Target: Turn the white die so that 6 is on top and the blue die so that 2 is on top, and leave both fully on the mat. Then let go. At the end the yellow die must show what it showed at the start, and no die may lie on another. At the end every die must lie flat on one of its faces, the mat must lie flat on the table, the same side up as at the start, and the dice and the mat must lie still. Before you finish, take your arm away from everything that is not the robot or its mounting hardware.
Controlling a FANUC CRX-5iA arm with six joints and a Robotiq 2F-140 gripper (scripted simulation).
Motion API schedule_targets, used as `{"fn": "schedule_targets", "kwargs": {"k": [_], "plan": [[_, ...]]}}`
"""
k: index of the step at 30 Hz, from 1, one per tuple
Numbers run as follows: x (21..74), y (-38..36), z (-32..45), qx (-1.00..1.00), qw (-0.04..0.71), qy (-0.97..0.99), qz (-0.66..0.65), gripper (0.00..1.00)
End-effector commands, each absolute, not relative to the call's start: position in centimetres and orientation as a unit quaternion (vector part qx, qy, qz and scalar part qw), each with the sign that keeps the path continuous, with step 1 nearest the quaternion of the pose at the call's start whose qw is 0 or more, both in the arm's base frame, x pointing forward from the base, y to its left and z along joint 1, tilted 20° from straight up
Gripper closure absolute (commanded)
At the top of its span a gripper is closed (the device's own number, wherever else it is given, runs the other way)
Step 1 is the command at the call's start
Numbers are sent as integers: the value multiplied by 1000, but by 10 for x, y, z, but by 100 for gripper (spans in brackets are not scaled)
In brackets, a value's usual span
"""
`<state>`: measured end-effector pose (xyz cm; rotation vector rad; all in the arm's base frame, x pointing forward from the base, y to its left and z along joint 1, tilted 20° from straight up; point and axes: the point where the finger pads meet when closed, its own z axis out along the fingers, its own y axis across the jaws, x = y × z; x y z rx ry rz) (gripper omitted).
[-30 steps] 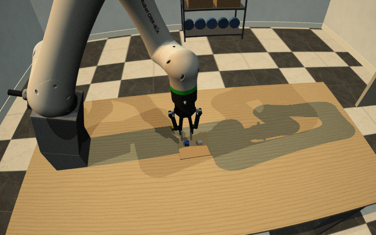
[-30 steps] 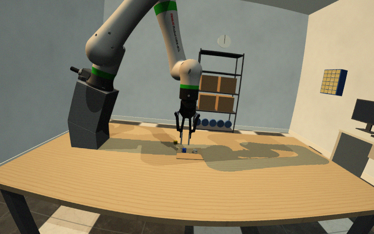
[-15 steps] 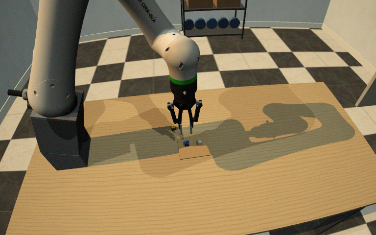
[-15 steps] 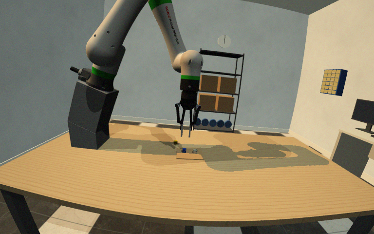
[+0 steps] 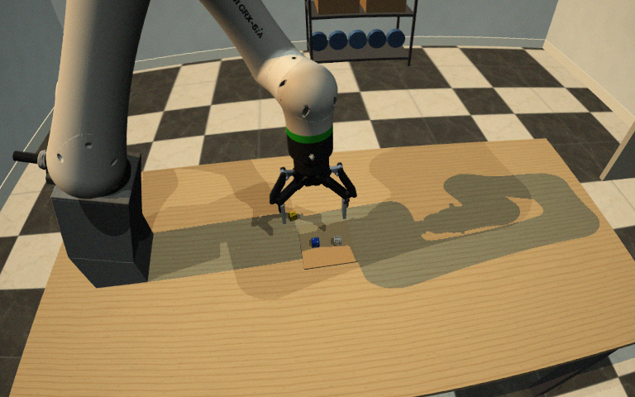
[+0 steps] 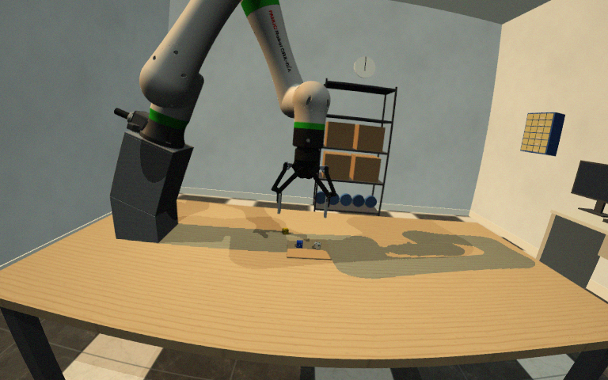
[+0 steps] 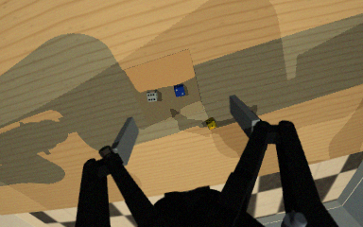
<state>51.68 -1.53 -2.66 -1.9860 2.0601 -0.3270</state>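
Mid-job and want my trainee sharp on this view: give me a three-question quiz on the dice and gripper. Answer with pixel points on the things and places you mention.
1. True or false: the gripper (image 5: 313,220) (image 6: 302,214) (image 7: 181,114) holds nothing.
2. Multiple choice: what does the blue die (image 5: 315,241) (image 6: 299,244) (image 7: 180,90) rest on?
A) the yellow one
B) the mat (image 5: 327,256) (image 6: 309,253) (image 7: 161,71)
C) the white one
3. Ordering: list the three dice by colour from image left to image right in the top view.

Key:
1. True
2. B
3. Yellow die (image 5: 292,215) (image 6: 285,231) (image 7: 211,123), blue die, white die (image 5: 336,240) (image 6: 317,245) (image 7: 151,96)

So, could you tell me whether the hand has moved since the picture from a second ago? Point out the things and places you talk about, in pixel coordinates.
Yes: the hand (image 5: 314,220) (image 6: 302,215) (image 7: 181,114) has risen, its fingertips now higher above the mat (image 5: 328,257) (image 6: 309,253) (image 7: 161,71).
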Motion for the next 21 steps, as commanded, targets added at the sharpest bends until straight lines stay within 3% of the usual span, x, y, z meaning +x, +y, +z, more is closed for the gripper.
{"fn": "schedule_targets", "kwargs": {"k": [1, 21], "plan": [[517, -15, -26, -684, 130, 709, -113, 0], [505, -16, 6, -684, 130, 709, -113, 0]]}}
